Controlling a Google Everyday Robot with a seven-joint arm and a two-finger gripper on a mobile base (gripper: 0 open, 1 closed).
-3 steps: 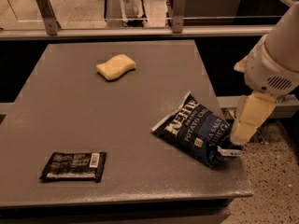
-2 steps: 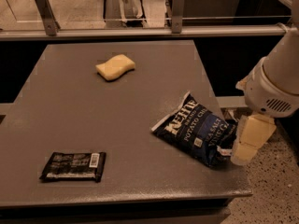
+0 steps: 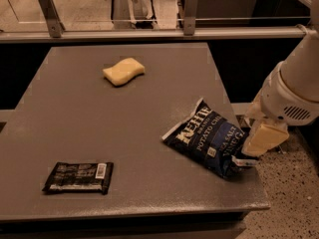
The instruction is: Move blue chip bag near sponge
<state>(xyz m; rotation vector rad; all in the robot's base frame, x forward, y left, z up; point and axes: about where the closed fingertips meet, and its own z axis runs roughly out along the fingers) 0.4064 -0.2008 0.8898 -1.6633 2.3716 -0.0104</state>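
The blue chip bag (image 3: 204,138) lies flat on the grey table (image 3: 89,123), near its right front corner, with the white lettering facing up. The pale yellow sponge (image 3: 123,71) lies far back on the table, left of the bag and well apart from it. My gripper (image 3: 245,159) hangs from the white arm (image 3: 294,93) at the right and sits low at the bag's right front corner, touching or just over its edge.
A flat black wrapper with a barcode (image 3: 79,177) lies at the front left. A metal rail with posts (image 3: 149,34) runs behind the table. The table's right edge drops to a speckled floor (image 3: 284,203) under the arm.
My arm has moved down and slightly right, bringing the gripper lower onto the bag's right front corner. The bag, sponge and wrapper have not moved.
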